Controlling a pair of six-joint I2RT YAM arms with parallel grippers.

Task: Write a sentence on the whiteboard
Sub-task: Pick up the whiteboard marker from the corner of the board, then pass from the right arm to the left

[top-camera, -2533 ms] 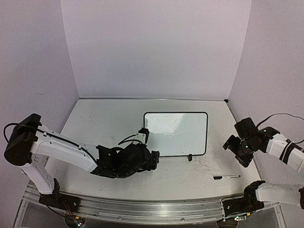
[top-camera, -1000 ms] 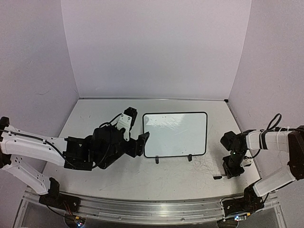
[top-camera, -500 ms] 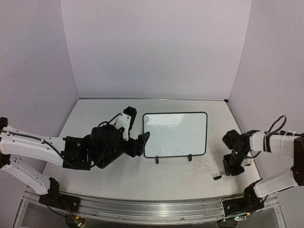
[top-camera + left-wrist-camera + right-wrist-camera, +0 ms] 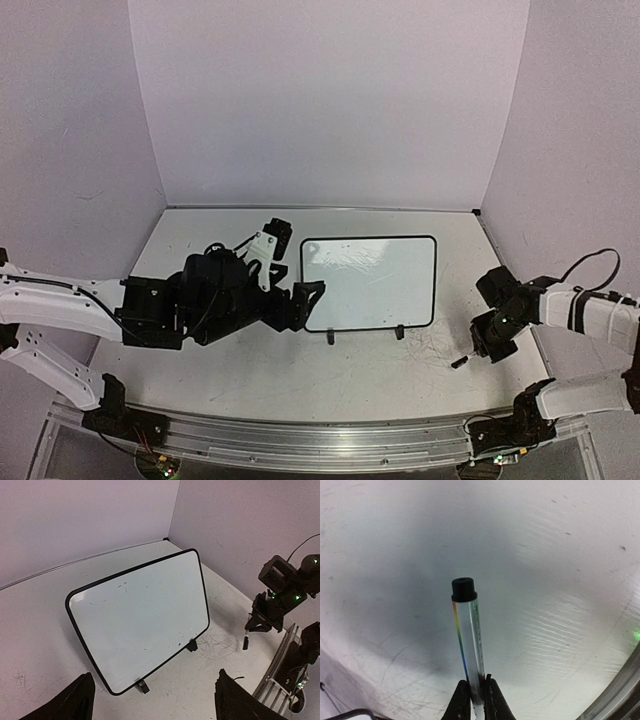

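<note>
The whiteboard point(image 4: 370, 283) stands on its two black feet mid-table, tilted back, and also fills the left wrist view point(image 4: 137, 620). No sentence shows on it, only faint grey specks. My left gripper point(image 4: 296, 283) is open beside the board's left edge, its dark fingers point(image 4: 76, 704) apart at the bottom corners of the left wrist view and nothing between them. My right gripper point(image 4: 478, 348) hangs low over the table right of the board. It is shut on a silver marker point(image 4: 468, 637) with a black end point(image 4: 459, 362), which sticks out from the fingertips point(image 4: 464, 687).
Grey scratch marks point(image 4: 435, 350) cover the tabletop between the board and the right arm. Purple walls enclose the table on three sides. A metal rail point(image 4: 300, 440) runs along the near edge.
The right gripper has closed on the marker and lifted it off the table, shifting slightly right. The left gripper has opened a little wider and its arm has drawn back leftward.
</note>
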